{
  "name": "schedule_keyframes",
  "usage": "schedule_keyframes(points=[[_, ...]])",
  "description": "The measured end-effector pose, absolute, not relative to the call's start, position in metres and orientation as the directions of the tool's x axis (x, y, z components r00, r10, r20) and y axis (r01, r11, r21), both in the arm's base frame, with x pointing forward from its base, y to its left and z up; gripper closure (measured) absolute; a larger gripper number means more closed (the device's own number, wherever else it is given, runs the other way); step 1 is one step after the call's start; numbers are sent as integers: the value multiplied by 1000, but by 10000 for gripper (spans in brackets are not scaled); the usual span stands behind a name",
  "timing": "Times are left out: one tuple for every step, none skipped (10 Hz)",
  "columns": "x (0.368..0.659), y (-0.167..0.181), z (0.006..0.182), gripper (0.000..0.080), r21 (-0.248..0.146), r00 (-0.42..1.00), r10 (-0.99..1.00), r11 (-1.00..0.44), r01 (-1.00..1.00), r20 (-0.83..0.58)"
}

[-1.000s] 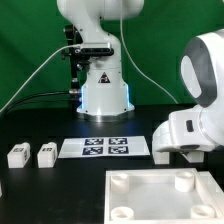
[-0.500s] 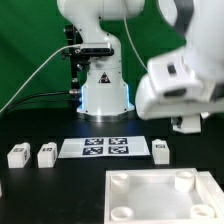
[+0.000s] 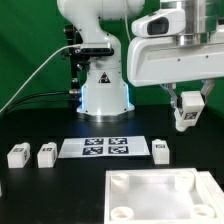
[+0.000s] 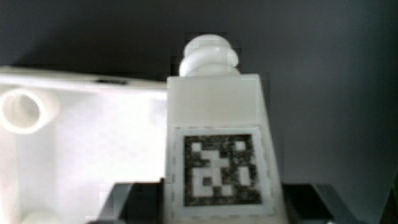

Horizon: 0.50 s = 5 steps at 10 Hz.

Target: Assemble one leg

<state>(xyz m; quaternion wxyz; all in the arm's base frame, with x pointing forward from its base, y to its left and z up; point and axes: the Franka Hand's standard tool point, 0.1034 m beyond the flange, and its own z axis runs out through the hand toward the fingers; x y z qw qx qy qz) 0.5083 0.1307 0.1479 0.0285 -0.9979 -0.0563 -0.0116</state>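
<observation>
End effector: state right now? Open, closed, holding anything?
End effector: closed on one leg, held up in the air.

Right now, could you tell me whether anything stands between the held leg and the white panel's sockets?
Nothing visible does: the gripper holds the leg in open air, and the panel with its sockets lies uncovered.

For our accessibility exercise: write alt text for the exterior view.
The arm's jaws hold one leg in the air at the exterior view's right. On the black table below lie three more legs, the marker board and a white panel.
</observation>
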Motion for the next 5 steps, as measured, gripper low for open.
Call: schedule_keyframes(points=[[538, 118, 156, 509, -53, 981, 122, -990, 131, 150], [563, 104, 167, 508, -47, 961, 114, -990, 130, 253], [581, 106, 177, 508, -59, 942, 80, -993, 104, 326], [593, 116, 185, 508, -75, 893, 60, -992, 105, 446], [587, 115, 182, 508, -76, 841, 59, -990, 118, 539]])
